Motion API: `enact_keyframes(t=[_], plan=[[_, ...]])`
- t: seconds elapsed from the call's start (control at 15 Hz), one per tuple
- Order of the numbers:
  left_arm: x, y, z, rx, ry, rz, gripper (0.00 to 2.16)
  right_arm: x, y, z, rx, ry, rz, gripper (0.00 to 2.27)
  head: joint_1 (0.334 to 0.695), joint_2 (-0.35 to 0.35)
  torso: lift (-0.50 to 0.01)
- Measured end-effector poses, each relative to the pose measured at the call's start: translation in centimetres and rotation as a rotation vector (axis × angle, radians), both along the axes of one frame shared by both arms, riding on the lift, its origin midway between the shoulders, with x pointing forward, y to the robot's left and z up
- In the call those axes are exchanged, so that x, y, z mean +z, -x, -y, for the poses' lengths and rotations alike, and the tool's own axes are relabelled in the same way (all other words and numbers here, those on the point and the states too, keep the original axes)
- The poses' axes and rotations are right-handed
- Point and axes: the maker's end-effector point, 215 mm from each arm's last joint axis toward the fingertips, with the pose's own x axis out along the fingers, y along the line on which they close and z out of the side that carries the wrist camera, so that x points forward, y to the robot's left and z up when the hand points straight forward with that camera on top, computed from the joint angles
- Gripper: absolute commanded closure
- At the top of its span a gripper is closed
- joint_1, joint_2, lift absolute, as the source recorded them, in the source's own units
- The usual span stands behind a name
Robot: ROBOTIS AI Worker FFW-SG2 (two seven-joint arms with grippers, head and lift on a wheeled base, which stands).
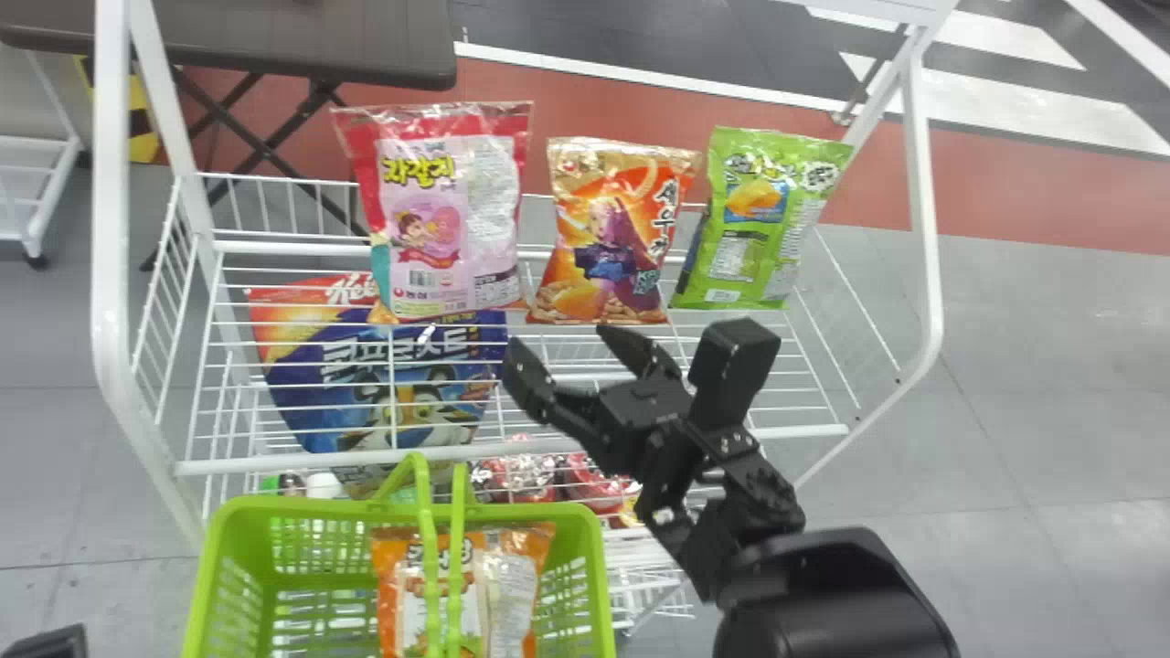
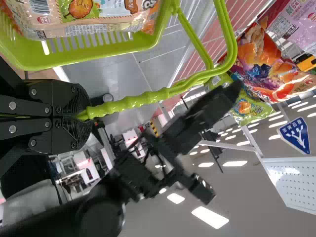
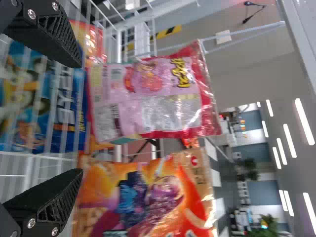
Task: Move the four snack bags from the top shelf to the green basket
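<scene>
My right gripper (image 1: 569,355) stands open before the top shelf, just below the pink bag (image 1: 448,219) and the orange-red bag (image 1: 612,233); the green bag (image 1: 763,219) is further right. All three stand upright. In the right wrist view, the open right gripper (image 3: 78,118) has the pink bag (image 3: 153,94) beyond its gap, and the orange-red bag (image 3: 148,197) to one side. An orange snack bag (image 1: 507,585) lies in the green basket (image 1: 215,557). The left gripper (image 2: 81,117) is shut on the basket's green handle (image 2: 128,104) in the left wrist view.
White shelf posts (image 1: 111,302) flank the rack, and its front rail (image 1: 512,450) runs between the right arm and the basket. A blue cereal bag (image 1: 384,384) and red packages (image 1: 548,475) lie below the top shelf. A brown table (image 1: 274,41) stands behind.
</scene>
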Motion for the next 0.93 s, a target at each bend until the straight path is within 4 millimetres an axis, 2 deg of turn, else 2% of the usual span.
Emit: enact_keyframes(t=[0.33,0.53,0.6,0.67,0.73,0.87,0.93], plan=[[-0.7,-0.2,-0.4,-0.005,0.0,-0.011,1.43,0.4,-7.7,-4.2,0.007,0.039,0.058,0.05,0.695,-0.164,0.0],[-0.9,-0.7,-1.0,0.001,0.011,-0.015,1.43,0.5,-10.8,-6.9,0.041,0.053,0.058,0.13,0.695,-0.101,0.0],[-0.9,-0.8,-1.2,0.005,0.014,-0.016,1.43,0.6,-11.5,-8.0,0.061,0.062,0.06,0.52,0.695,-0.084,0.0],[-1.0,-1.0,-1.4,0.009,0.017,-0.016,1.43,0.7,-11.9,-8.9,0.085,0.074,0.061,1.36,0.695,-0.068,0.0],[-1.0,-1.2,-1.5,0.012,0.018,-0.017,1.43,0.5,-12.2,-9.8,0.107,0.091,0.059,2.04,0.695,-0.052,0.0],[-1.0,-1.4,-1.6,0.014,0.018,-0.014,1.43,0.0,-12.0,-11.2,0.129,0.123,0.049,2.23,0.695,-0.022,0.0],[-0.9,-1.5,-1.7,0.016,0.018,-0.014,1.43,-0.2,-12.0,-11.4,0.126,0.136,0.045,2.24,0.695,-0.019,0.0]])
